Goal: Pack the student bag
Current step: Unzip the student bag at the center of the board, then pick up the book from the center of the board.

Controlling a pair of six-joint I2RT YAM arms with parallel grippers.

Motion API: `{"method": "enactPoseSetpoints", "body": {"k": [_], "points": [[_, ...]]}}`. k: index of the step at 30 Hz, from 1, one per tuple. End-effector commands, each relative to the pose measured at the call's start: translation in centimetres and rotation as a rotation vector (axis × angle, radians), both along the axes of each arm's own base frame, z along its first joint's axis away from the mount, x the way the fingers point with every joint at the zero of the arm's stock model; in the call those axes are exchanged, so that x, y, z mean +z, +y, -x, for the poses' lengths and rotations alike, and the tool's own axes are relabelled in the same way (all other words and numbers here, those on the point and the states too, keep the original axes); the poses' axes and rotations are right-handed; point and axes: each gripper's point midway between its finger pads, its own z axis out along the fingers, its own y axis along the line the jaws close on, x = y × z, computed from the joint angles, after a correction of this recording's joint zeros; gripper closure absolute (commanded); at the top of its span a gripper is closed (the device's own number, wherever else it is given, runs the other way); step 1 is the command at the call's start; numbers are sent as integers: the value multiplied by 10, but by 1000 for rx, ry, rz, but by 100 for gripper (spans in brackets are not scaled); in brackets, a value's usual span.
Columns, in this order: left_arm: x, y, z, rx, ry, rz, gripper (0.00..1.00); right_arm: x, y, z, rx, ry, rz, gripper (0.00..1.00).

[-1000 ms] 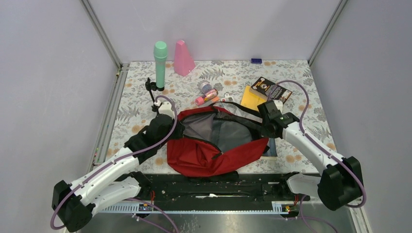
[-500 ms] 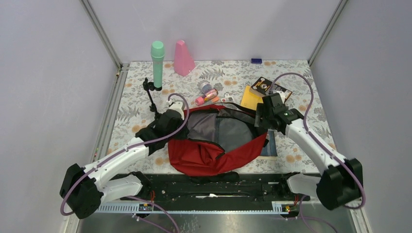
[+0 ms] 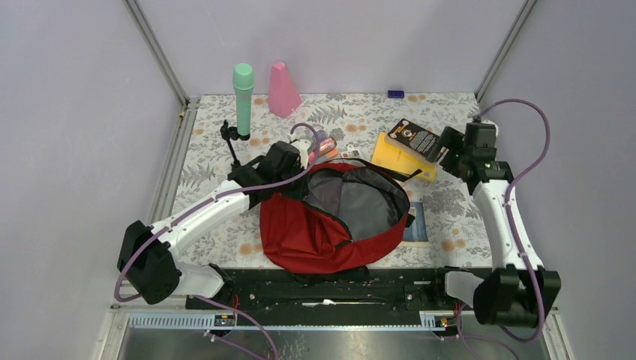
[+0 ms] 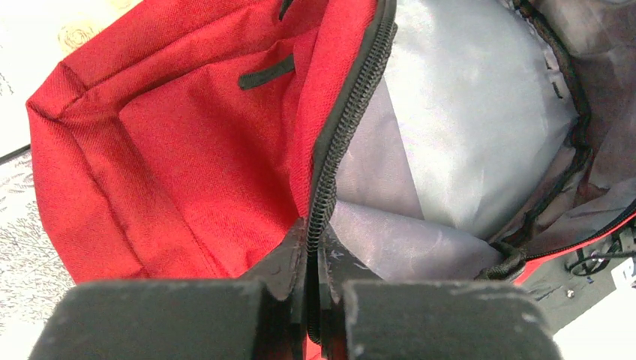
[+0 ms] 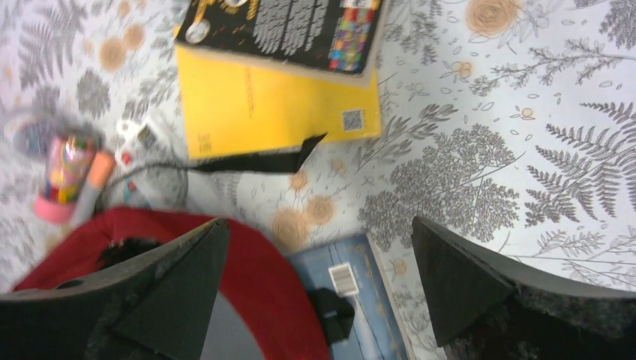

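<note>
Clamping the black zipper edge (image 4: 341, 135) of the large red soft fabric backpack (image 3: 300, 229) with the left gripper (image 4: 313, 247). Hovering the right gripper (image 5: 316, 225), jaws wide apart, near the flat yellow book (image 5: 255, 112). Resting the open backpack at centre of the floral-patterned table (image 3: 450, 199).

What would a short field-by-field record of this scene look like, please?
student bag: red, lying on the table, main compartment unzipped, grey lining showing
left arm: jaws shut on the bag's zippered rim
right arm: jaws open, holding nothing, above the table's right side
yellow book: flat behind the bag, black booklet overlapping its far edge
blue book: partly under the bag's right edge
green microphone: upright on its stand, far left
</note>
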Motion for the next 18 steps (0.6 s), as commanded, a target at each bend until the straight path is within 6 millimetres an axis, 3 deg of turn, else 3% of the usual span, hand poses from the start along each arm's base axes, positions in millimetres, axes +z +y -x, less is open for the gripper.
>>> {"method": "enactPoseSetpoints", "body": {"k": [1, 6, 10, 18], "points": [[21, -3, -8, -88, -61, -26, 100, -14, -16, -33, -75, -45, -192, 2], [27, 1, -2, -115, -76, -34, 100, -38, -60, -63, -231, -80, -303, 4], [25, 0, 6, -139, -65, -15, 100, -62, -82, -86, -315, -97, -408, 8], [22, -5, 12, -170, -40, 8, 100, -110, -93, -132, -368, -58, -498, 11]]}}
